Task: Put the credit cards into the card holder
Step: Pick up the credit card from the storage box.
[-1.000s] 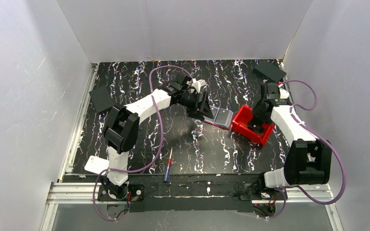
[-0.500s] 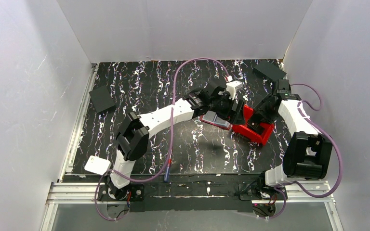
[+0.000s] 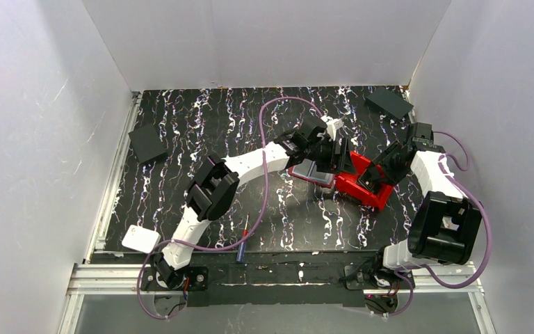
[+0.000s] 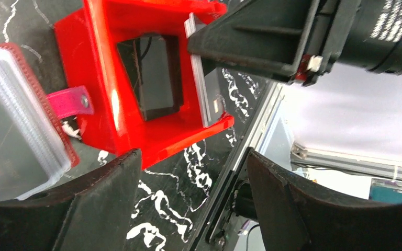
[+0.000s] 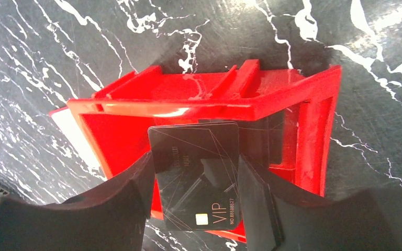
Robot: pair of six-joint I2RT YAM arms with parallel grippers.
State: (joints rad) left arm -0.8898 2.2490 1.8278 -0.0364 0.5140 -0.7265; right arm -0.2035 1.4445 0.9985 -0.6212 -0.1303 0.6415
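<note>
The card holder (image 3: 313,171), a red case lying open with grey-blue pockets up, sits mid-table; in the left wrist view (image 4: 15,141) it lies at the left with its pink strap toward the bin. My left gripper (image 3: 339,158) hovers over the holder's right edge and the red bin; its jaws (image 4: 188,209) stand open with nothing between them. My right gripper (image 3: 381,174) is over the bin and shut on a dark credit card (image 5: 196,172) marked VIP, held upright. The card shows edge-on in the left wrist view (image 4: 201,78); it may be a thin stack.
The red open-topped bin (image 3: 370,193) stands right of the holder, touching it; another dark card seems to lie inside. Black flat squares lie at the far left (image 3: 146,144) and back right (image 3: 388,103). A white block (image 3: 139,239) and a screwdriver (image 3: 242,240) lie near the front edge.
My left arm has swung right, from left of the card holder to over its right edge and the bin. My right gripper has stayed about where it was over the bin.
</note>
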